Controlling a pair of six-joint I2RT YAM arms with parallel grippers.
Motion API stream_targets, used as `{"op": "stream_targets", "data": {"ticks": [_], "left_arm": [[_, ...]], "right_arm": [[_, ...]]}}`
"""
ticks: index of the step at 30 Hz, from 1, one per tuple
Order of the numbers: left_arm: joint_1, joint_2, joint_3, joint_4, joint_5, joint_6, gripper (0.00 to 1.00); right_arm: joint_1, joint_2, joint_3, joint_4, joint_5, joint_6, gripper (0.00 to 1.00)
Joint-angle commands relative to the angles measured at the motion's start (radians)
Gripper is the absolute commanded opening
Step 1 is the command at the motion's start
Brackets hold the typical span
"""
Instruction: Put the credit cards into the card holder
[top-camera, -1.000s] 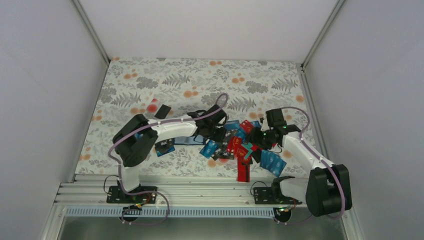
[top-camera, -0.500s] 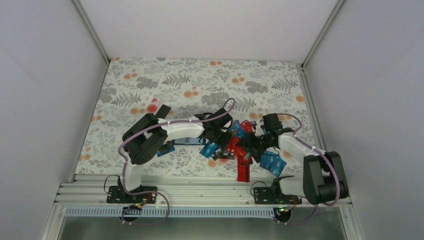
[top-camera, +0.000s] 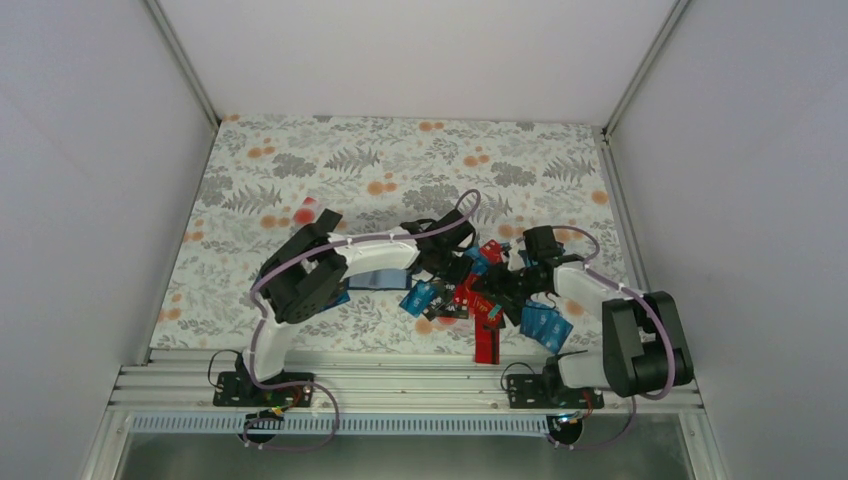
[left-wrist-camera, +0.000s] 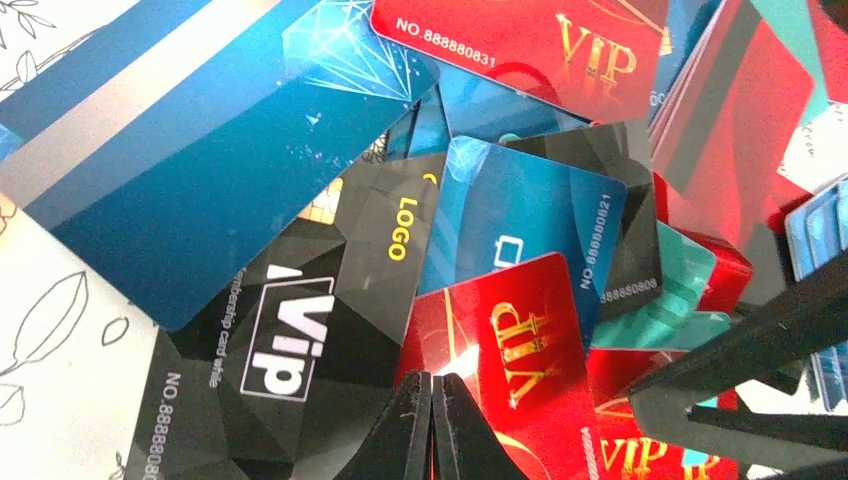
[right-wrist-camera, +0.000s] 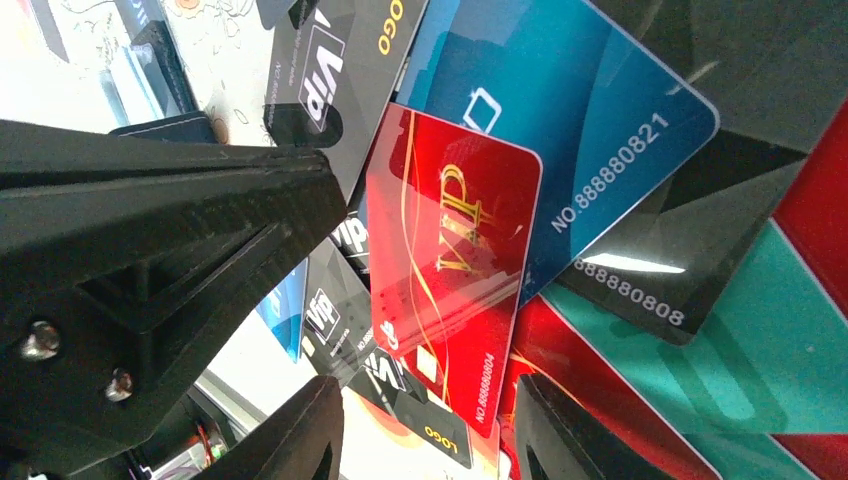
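Observation:
The credit cards (top-camera: 452, 296) lie in a loose heap of red, blue, black and teal at the centre right of the floral table. My left gripper (top-camera: 452, 272) (left-wrist-camera: 432, 398) is shut, its tips resting over the seam between a black VIP card (left-wrist-camera: 290, 340) and a red VIP card (left-wrist-camera: 510, 340). My right gripper (top-camera: 497, 289) (right-wrist-camera: 430, 440) is open, and the near end of that same red VIP card (right-wrist-camera: 450, 240) sits between its fingers. A pale blue strip that looks like the card holder (top-camera: 372, 280) shows under the left forearm, mostly hidden.
A single red card (top-camera: 487, 345) lies by the table's front edge and blue cards (top-camera: 545, 325) sit under the right forearm. One more red card (top-camera: 318, 212) peeks out behind the left elbow. The two grippers are very close together over the heap. White walls enclose the table.
The left arm has swung right, bringing its shut gripper onto the heap. The right gripper has moved left into the heap, its jaws slightly narrower.

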Motion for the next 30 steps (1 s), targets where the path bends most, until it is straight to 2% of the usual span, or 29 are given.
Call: {"op": "stream_targets", "data": {"ticks": [1, 9, 21, 30], "left_arm": [[-0.007, 0.042, 0.053, -0.025, -0.032, 0.024, 0.02], [-0.007, 0.096, 0.075, -0.032, -0.061, 0.028, 0.02], [-0.007, 0.069, -0.049, 0.030, -0.032, -0.004, 0.02], [-0.006, 0.059, -0.071, 0.042, -0.026, -0.011, 0.02]], "right_arm": [[0.005, 0.015, -0.014, 0.031, -0.012, -0.007, 0.45], [0.005, 0.041, -0.022, 0.050, -0.012, -0.009, 0.45], [0.009, 0.094, -0.025, 0.095, -0.026, 0.007, 0.44], [0.010, 0.115, -0.044, 0.138, -0.028, 0.029, 0.39]]}}
